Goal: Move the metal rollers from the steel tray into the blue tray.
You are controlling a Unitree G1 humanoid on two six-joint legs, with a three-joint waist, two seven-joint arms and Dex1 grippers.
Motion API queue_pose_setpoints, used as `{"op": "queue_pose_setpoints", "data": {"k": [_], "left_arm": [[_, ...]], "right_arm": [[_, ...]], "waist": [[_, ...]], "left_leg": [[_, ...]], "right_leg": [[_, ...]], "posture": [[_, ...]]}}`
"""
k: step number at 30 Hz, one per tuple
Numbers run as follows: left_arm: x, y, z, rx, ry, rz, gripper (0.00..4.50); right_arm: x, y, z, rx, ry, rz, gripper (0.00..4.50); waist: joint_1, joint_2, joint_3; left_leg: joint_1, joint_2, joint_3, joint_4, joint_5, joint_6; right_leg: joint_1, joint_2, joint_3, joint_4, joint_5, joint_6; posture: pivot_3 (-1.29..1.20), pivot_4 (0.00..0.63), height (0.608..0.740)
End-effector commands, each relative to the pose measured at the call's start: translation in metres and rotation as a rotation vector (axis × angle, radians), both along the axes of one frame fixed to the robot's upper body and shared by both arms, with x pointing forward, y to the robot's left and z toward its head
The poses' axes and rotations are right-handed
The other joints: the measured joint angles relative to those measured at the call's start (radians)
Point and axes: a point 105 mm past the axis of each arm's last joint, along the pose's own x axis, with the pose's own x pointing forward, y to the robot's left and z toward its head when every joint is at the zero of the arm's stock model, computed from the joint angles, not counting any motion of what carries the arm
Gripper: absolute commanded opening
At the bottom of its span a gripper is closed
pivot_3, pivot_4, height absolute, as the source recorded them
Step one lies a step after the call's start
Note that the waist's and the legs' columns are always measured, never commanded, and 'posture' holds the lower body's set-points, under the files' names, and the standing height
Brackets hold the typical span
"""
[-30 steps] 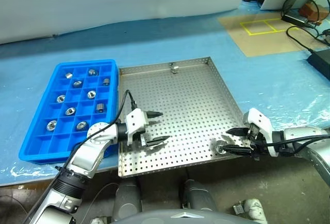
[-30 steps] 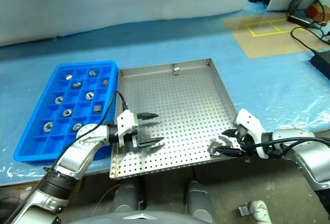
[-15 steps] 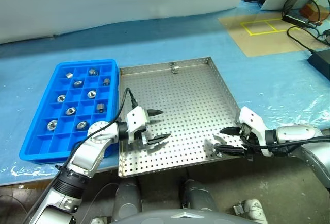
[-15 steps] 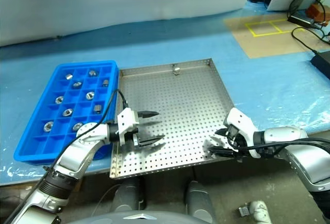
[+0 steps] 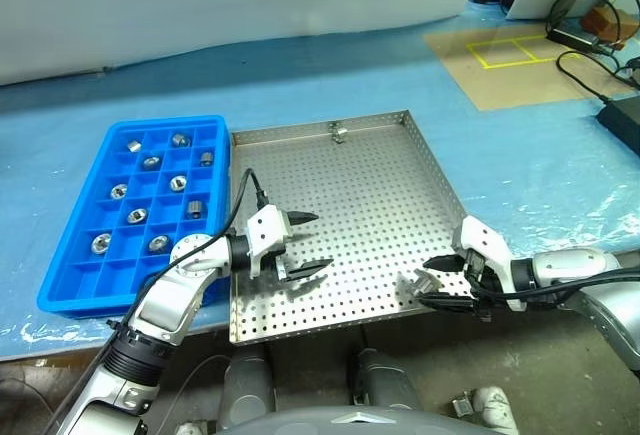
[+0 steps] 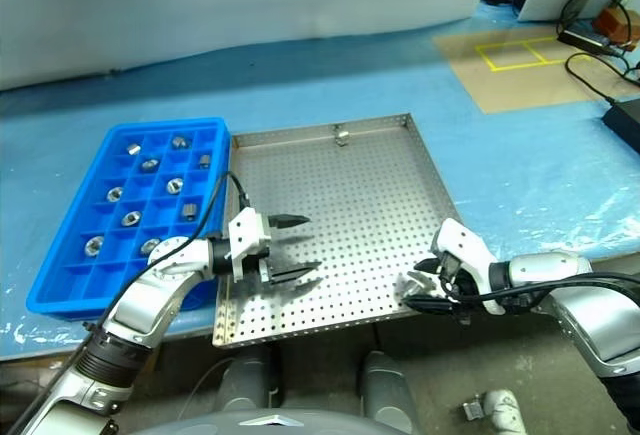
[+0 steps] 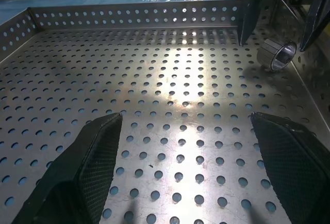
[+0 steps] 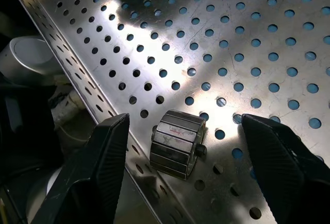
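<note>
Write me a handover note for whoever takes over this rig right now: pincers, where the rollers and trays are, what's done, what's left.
Left pincer: open, empty, hovering over the near left part of the steel tray.
Right pincer: open, its fingers on either side of a metal roller lying on its side by the steel tray's near rim; not gripped yet.
Another roller sits at the steel tray's far rim.
Blue tray, on the robot's left beside the steel tray: ten rollers already in its compartments.
Left: close on the near roller, carry it to a free blue compartment, then fetch the far one.
</note>
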Motion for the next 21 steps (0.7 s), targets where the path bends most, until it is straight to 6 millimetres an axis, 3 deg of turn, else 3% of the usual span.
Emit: {"op": "queue_pose_setpoints", "data": {"k": [1,4,8,15,21], "left_arm": [[0.000,-0.003,0.016,-0.023,-0.054,-0.010,4.27],[0.001,-0.003,0.017,-0.022,-0.056,-0.006,4.27],[0.001,-0.004,0.020,-0.025,-0.062,-0.004,4.27],[0.002,-0.008,0.026,-0.033,-0.070,0.004,4.27],[0.007,-0.005,0.029,-0.050,-0.073,0.035,4.27]], "right_arm": [[0.003,-0.003,0.006,-0.029,-0.032,0.009,2.66],[0.003,-0.003,0.005,-0.029,-0.026,0.011,1.64],[0.003,0.001,-0.002,-0.028,-0.030,0.012,0.64],[0.002,-0.001,-0.006,-0.021,-0.019,0.039,0.64],[0.017,0.008,0.015,0.045,-0.060,0.016,0.64]], "waist": [[0.000,0.000,0.000],[0.000,0.000,0.000],[0.000,0.000,0.000],[-0.001,0.000,0.000],[-0.002,0.000,0.000]], "left_leg": [[0.000,0.000,0.000,0.000,0.000,0.000],[0.000,0.000,0.000,0.000,0.000,0.000],[0.000,0.000,0.000,0.000,0.000,0.000],[0.001,0.000,0.000,0.000,0.000,0.000],[0.001,0.000,0.000,0.000,0.000,0.000]], "right_leg": [[0.000,0.000,0.000,0.000,0.000,0.000],[0.000,0.000,0.000,0.000,0.000,0.000],[0.000,0.000,0.000,0.000,0.000,0.000],[0.001,0.000,0.000,0.000,0.000,0.000],[0.001,0.000,0.000,0.000,0.000,0.000]], "posture": [[-0.20,0.150,0.740],[-0.20,0.150,0.740],[-0.20,0.150,0.740],[-0.20,0.150,0.740],[-0.19,0.150,0.740]]}}
